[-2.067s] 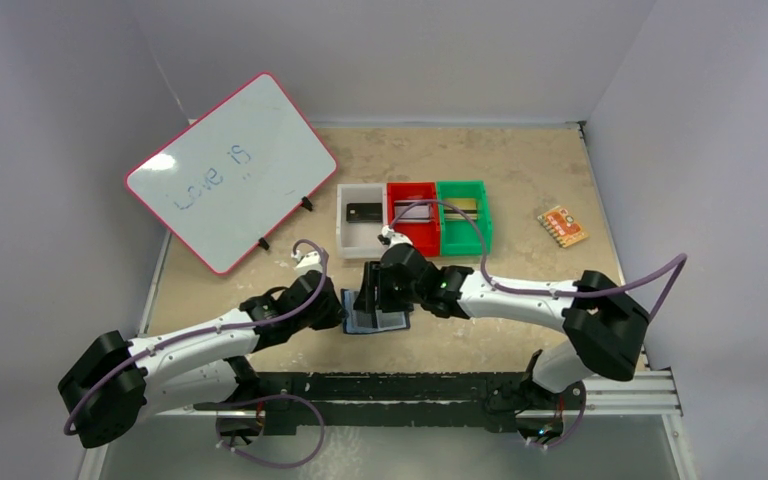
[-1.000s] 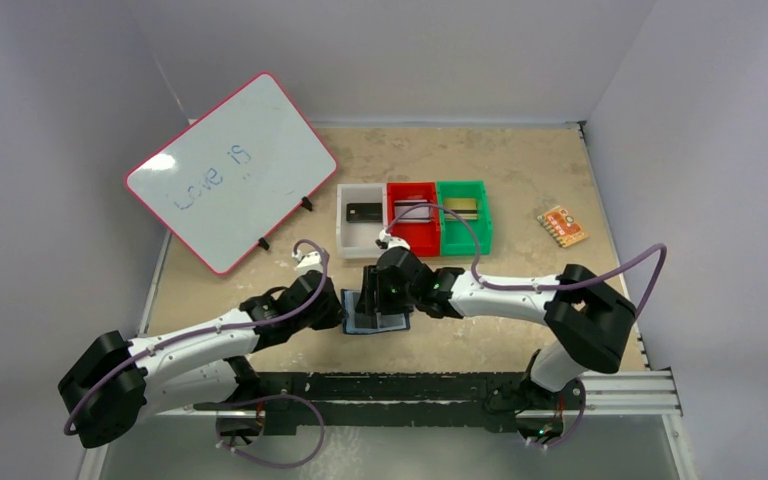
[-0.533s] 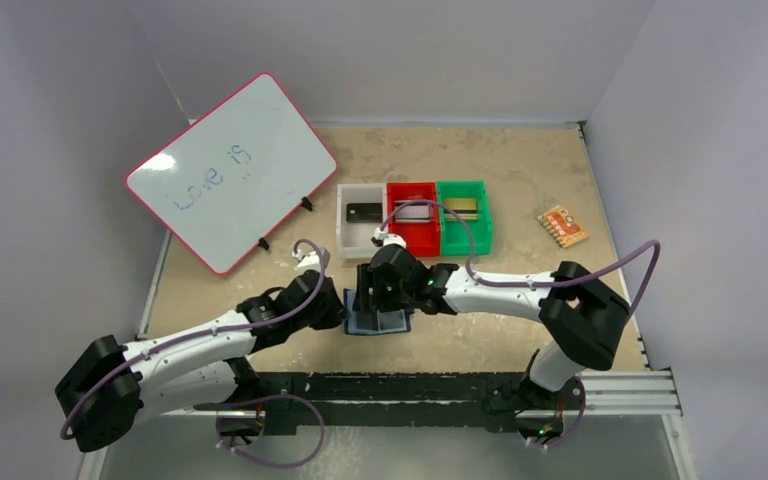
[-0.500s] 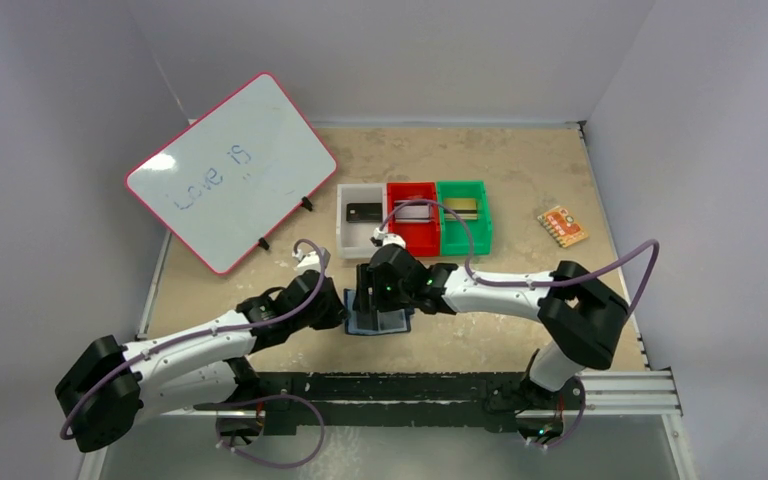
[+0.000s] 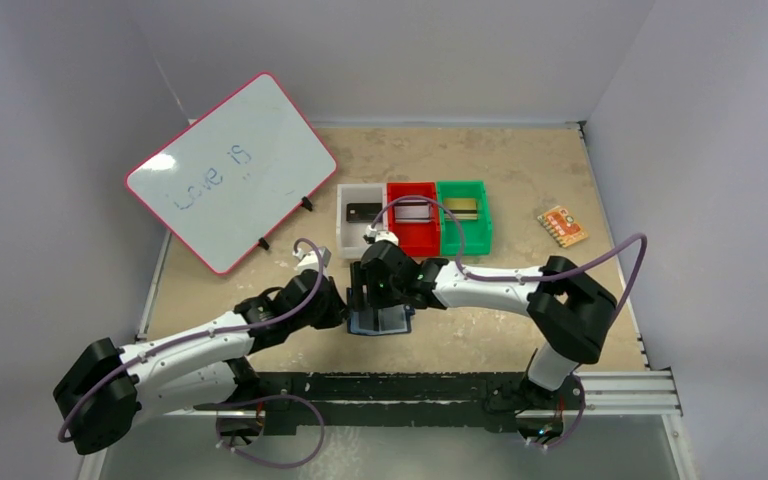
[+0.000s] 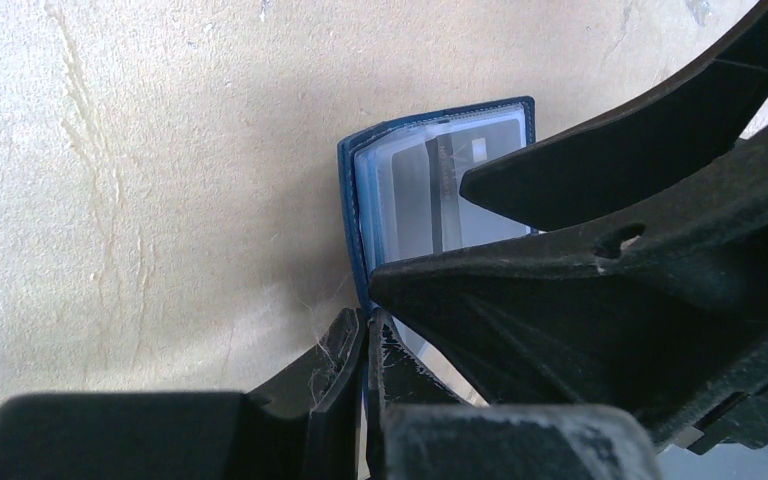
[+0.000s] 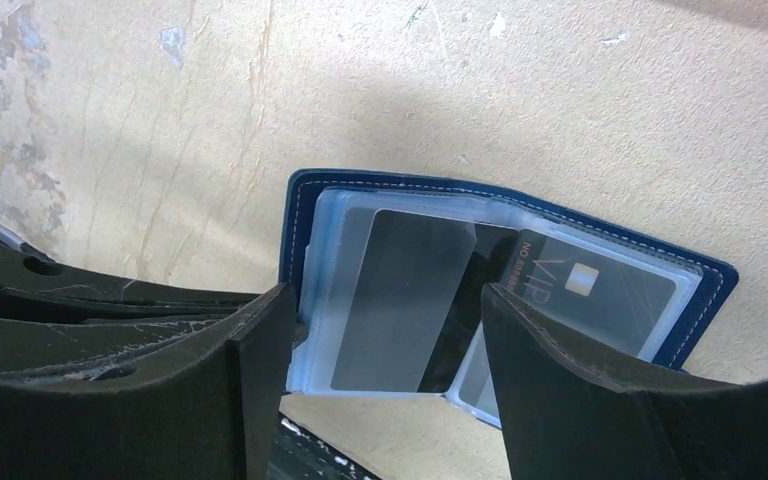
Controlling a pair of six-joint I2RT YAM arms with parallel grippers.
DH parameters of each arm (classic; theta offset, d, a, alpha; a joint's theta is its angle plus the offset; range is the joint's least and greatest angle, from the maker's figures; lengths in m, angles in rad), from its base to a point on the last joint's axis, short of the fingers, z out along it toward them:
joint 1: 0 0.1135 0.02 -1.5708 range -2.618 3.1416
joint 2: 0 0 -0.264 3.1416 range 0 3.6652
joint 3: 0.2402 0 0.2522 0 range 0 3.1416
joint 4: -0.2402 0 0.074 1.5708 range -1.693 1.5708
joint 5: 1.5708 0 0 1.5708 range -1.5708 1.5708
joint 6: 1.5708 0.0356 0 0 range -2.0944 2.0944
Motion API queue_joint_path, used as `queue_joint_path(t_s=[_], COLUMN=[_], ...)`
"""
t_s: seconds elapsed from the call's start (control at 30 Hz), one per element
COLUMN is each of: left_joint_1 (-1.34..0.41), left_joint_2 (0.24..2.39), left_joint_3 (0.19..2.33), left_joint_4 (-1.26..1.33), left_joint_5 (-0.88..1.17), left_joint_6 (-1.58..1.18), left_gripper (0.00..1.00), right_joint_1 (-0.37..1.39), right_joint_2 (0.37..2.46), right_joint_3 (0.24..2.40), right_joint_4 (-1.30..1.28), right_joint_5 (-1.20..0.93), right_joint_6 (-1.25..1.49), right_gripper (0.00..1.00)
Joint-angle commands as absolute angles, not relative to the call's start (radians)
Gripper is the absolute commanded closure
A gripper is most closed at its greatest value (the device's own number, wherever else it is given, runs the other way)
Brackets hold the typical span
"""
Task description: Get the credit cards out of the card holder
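Table [image 5: 480,338]: we are seeing the holder [image 5: 378,322] lying open at its centre, between both arms. Left gripper [image 6: 365,338] is pinching the holder's left edge. Right gripper [image 7: 385,300], jaws wide, is straddling the dark card [image 7: 400,270] just beneath it, whose long axis is running crosswise to the closing line.

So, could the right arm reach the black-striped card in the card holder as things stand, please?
Probably yes: the right fingers stand open astride the black-striped card, only its clear sleeve covers it, and the left fingers hold the card holder by its edge.
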State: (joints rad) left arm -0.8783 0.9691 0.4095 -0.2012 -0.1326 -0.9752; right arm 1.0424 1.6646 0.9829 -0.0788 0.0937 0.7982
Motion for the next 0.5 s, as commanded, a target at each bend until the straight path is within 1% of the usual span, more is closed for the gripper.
queue_joint_path(t_s=[0.0, 0.23, 0.47], left_joint_1=[-0.883, -0.883, -0.884], left_joint_2=[0.947, 0.941, 0.941], left_joint_3=[0.422, 0.418, 0.418], left_joint_4=[-0.153, -0.152, -0.163], left_joint_5=[-0.119, -0.122, -0.127], left_joint_6=[-0.954, -0.954, -0.953], left_gripper=[1.0, 1.0, 1.0], right_joint_1=[1.051, 1.053, 1.055], right_joint_2=[1.648, 1.703, 1.69], right_joint_3=[1.016, 1.038, 1.052], right_joint_4=[-0.088, -0.128, -0.19], right_joint_5=[0.114, 0.118, 0.181], right_joint_6=[0.791, 0.79, 0.82], right_gripper=[0.29, 0.32, 0.35])
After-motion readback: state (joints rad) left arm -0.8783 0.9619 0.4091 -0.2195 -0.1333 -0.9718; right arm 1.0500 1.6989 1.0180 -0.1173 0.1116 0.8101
